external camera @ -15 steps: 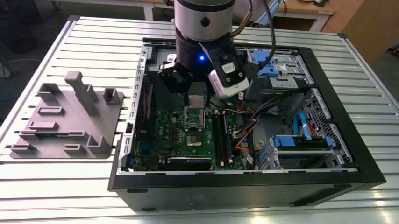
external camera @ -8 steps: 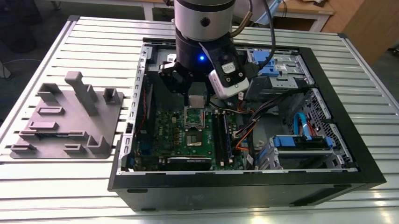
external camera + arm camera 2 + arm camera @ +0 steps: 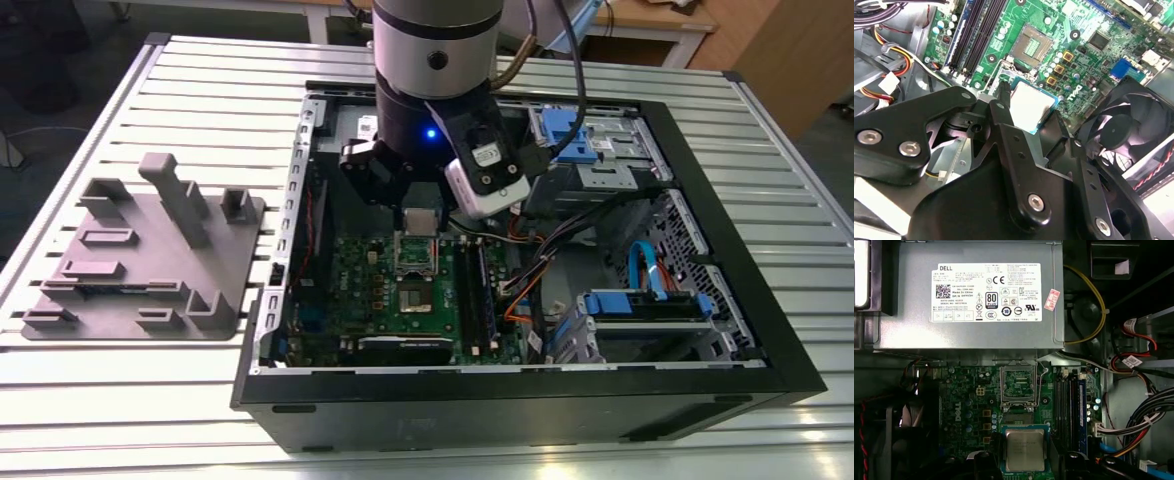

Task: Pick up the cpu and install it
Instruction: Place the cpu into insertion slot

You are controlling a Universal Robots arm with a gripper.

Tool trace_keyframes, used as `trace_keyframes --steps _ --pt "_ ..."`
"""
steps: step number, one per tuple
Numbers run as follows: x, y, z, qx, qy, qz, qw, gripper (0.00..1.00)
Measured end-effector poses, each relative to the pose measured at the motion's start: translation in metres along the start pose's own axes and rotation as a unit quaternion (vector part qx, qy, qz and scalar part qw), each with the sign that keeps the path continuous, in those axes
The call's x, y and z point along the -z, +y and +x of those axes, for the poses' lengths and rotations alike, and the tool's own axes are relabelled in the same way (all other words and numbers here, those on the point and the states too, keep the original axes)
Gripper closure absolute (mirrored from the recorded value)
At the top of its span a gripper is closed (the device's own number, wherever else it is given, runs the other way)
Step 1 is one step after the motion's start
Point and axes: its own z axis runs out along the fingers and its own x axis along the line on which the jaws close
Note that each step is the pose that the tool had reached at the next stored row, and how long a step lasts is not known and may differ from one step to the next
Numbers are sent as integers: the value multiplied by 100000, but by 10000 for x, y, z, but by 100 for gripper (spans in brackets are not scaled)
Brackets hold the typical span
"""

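The cpu (image 3: pixel 1031 106), a small square chip with a silver-grey top, hangs level well above the green motherboard (image 3: pixel 1089 65). My gripper (image 3: pixel 1029 112) is shut on it, one black finger against each of two opposite edges. In the first wrist view the cpu (image 3: pixel 1025 450) sits between the fingertips (image 3: pixel 986 465), a short way from the open metal-framed socket (image 3: pixel 1018 385). In the exterior view the gripper (image 3: pixel 422 215) reaches down into the open computer case (image 3: pixel 721 330), with the cpu (image 3: pixel 422 224) just beyond the socket (image 3: pixel 416 300).
A grey plastic fixture (image 3: pixel 140 255) with upright posts lies on the slatted table at the exterior view's left. Inside the case are a metal power supply (image 3: pixel 969 295), a black fan (image 3: pixel 1124 130), memory slots (image 3: pixel 1069 405), loose cables (image 3: pixel 1134 425) and blue drive brackets (image 3: pixel 647 300).
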Motion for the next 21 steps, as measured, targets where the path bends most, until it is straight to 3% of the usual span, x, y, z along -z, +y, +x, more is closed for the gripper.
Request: trace_keyframes --steps 5,21 --pt "-1 0 0 -10 5 -307 100000 53" --pt "-1 0 0 -18 11 -530 99999 53"
